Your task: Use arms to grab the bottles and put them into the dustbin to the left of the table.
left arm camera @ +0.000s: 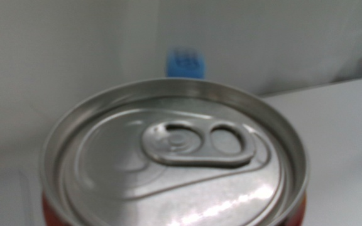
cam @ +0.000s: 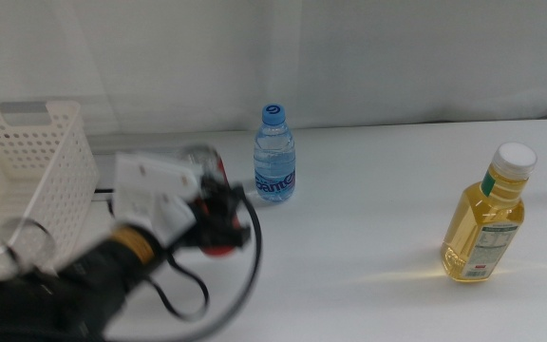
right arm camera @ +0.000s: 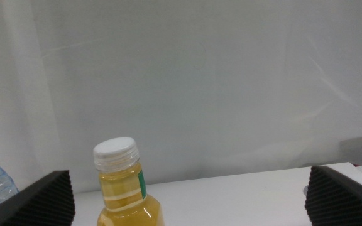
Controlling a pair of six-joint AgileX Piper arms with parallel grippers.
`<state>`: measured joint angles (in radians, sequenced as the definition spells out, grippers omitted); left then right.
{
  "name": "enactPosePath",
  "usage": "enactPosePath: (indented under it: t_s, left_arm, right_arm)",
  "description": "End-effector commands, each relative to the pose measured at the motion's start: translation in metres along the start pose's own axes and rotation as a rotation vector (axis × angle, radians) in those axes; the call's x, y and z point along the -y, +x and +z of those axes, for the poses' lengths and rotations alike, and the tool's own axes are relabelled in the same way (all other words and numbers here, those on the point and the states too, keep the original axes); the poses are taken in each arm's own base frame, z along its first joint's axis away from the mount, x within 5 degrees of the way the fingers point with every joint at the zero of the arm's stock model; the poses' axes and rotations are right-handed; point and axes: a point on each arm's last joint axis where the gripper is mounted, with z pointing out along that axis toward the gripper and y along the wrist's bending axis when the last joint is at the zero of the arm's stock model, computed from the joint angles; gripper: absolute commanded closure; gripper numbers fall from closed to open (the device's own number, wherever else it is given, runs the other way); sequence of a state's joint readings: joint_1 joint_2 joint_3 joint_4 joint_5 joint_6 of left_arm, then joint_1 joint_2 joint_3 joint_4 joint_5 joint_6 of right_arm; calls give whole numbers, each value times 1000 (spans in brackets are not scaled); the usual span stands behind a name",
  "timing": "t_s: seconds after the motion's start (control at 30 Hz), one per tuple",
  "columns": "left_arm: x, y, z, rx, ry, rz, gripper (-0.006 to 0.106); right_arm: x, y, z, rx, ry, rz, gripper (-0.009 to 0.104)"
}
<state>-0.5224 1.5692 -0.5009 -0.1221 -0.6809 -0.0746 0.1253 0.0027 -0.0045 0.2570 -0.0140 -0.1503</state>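
Two bottles stood clear in middle view: water bottle (cam: 274,156) upper centre, yellow bottle (cam: 487,226) right. Left gripper (cam: 218,220) blurred, hiding red can (cam: 221,249); jaws closed on it. Left wrist: can lid, blue bottle cap behind. Right wrist: right gripper (right arm camera: 187,199) wide open, empty.

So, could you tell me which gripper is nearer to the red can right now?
Left. The left gripper is right at the red can, which fills its wrist view. The right gripper is apart from it, facing the yellow bottle with jaws wide open.
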Motion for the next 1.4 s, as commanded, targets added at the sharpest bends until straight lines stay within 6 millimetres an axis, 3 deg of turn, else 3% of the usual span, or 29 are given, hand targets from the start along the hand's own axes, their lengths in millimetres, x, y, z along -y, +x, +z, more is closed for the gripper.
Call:
enactPosePath:
  t_s: [0.0, 0.17, 0.27, 0.37, 0.53, 0.73, 0.9, 0.93, 1.13, 1.37]
  left_arm:
    - [-5, -38, -7, 44, -30, 46, 103]
    - [-30, -114, -27, 40, -116, 82, 103]
    - [-64, -165, -48, 12, -228, 72, 103]
    - [-94, -191, -66, -36, -333, 63, 103]
    - [-138, -212, -92, -89, -492, -27, 103]
    - [-184, -198, -98, -197, -607, -131, 103]
    - [-209, -168, -71, -333, -602, -185, 103]
    - [-217, -155, -58, -382, -595, -199, 103]
    - [-235, -121, -30, -500, -581, -243, 103]
    - [-247, -94, -11, -571, -570, -290, 103]
  right_arm:
    - [2, 12, -2, -8, 7, -8, -8]
    - [2, 12, -2, -8, 7, -8, -8]
    - [2, 12, -2, -8, 7, -8, -8]
    - [2, 12, -2, -8, 7, -10, -8]
    - [2, 12, -2, -8, 7, -10, -8]
    - [2, 12, -2, -8, 7, -10, -8]
    - [2, 12, -2, -8, 7, -10, -8]
    - [2, 12, -2, -8, 7, -10, -8]
    - [2, 12, -2, -8, 7, -10, -8]
    - [2, 12, -2, -8, 7, -8, -8]
